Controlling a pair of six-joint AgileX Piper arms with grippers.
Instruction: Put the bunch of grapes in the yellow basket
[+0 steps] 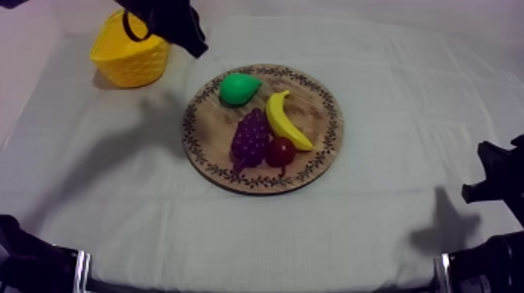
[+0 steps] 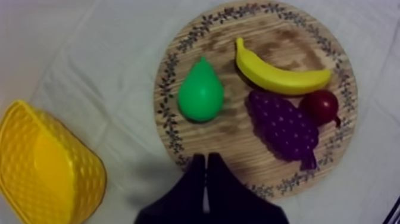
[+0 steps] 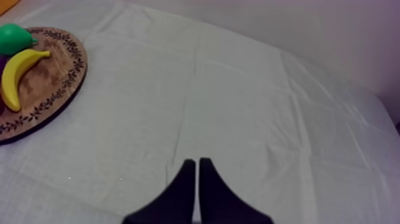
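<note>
You have one round wooden board (image 1: 204,148) in the middle of the table, one yellow basket (image 1: 131,56) at the far left, and four toy fruits on the board: one pear (image 1: 238,88), one banana (image 1: 285,121), one small red fruit (image 1: 281,151) and one bunch of grapes (image 1: 251,139). The grapes lie flat near the board's centre, just beside the banana and against the small red fruit, with the pear at their far end. In the top view their long axis runs from far to near with a slight slant to the left. The broad end faces the pear and the narrow tip points at the board's near rim. The left pincer (image 2: 206,158) hangs above the board's rim on the basket side, its fingers pressed together on nothing. The right pincer (image 3: 196,162) is also closed on nothing, over bare cloth well apart from the board.
</note>
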